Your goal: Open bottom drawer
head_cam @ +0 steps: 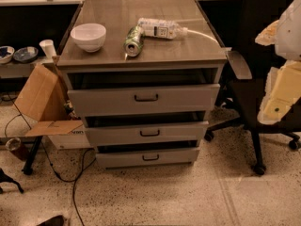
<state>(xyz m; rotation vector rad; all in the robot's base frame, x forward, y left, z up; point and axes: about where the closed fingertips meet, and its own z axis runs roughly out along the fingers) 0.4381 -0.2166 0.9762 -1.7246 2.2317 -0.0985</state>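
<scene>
Three drawer fronts we count | bottom drawer (148, 157) lower centre, barely ajar, handle (150, 157) free | end effector (283, 86) pale shape at right edge, well apart, grip state we cannot tell | pull mostly toward the camera, we judge

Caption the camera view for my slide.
Gripper at right edge, away from the bottom drawer of a grey cabinet topped with bowl, can and bottle.

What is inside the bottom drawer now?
Only a dark slit shows above the bottom drawer front; the middle drawer covers its inside, so contents cannot be seen. The gripper is at the right edge, away from it.
</scene>
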